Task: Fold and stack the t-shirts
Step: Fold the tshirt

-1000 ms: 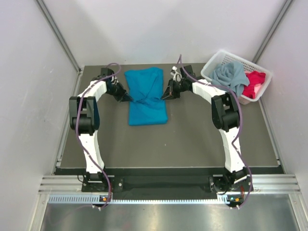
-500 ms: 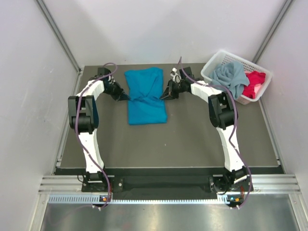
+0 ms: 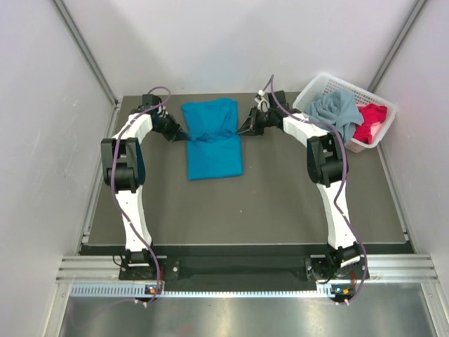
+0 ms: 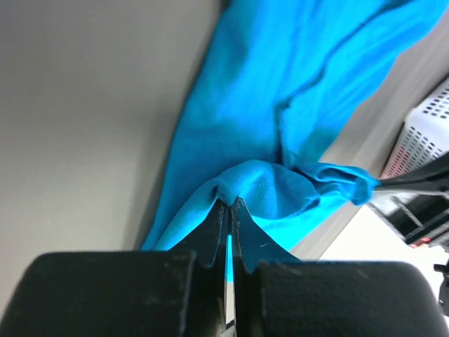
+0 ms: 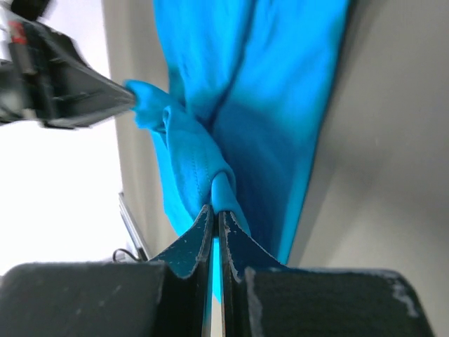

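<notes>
A bright teal-blue t-shirt [image 3: 212,140] lies flat at the back middle of the table, pinched in at its waist from both sides. My left gripper [image 3: 184,134] is shut on the shirt's left edge, with a fold of cloth [image 4: 263,186] bunched at its tips [image 4: 229,203]. My right gripper [image 3: 242,131] is shut on the right edge, a rolled fold [image 5: 223,188] caught between its tips [image 5: 215,208]. A dusty grey-blue t-shirt [image 3: 335,111] and a red-pink t-shirt [image 3: 371,123] lie crumpled in the basket.
A white lattice basket [image 3: 330,83] stands at the table's back right corner, close to the right arm. The dark table [image 3: 280,196] ends in a metal rail at the near edge. Grey walls close in on left, right and back.
Both grippers have moved toward the back of the table, carrying the shirt's pinched edges with them. The near end of the shirt has drawn back a little.
</notes>
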`<move>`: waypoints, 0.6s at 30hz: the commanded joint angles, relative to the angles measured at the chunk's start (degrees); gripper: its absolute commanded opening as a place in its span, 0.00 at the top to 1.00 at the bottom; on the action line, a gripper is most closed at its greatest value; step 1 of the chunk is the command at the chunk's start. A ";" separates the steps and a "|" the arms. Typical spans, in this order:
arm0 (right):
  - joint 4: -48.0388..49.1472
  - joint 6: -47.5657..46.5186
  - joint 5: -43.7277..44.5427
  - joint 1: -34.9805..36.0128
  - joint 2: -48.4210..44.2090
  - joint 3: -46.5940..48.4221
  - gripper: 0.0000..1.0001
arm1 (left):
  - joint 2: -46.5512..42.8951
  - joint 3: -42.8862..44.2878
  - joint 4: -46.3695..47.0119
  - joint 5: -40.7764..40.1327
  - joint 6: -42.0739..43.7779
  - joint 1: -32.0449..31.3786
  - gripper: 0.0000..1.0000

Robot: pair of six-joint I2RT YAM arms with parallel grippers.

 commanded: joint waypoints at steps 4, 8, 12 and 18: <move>3.37 3.14 -2.58 -0.44 4.52 6.14 0.97 | 2.70 2.59 2.30 1.01 -1.29 0.44 0.95; 3.81 4.37 -2.41 -0.79 6.89 9.21 0.90 | 4.02 4.44 2.48 1.54 -1.55 0.52 0.77; 0.32 3.06 -0.21 -2.72 6.90 11.85 0.76 | 3.15 7.86 1.17 -0.38 -0.42 0.52 0.60; -12.34 -7.82 6.82 -4.57 1.90 13.88 0.57 | -4.22 5.43 0.01 -4.00 3.63 0.26 0.50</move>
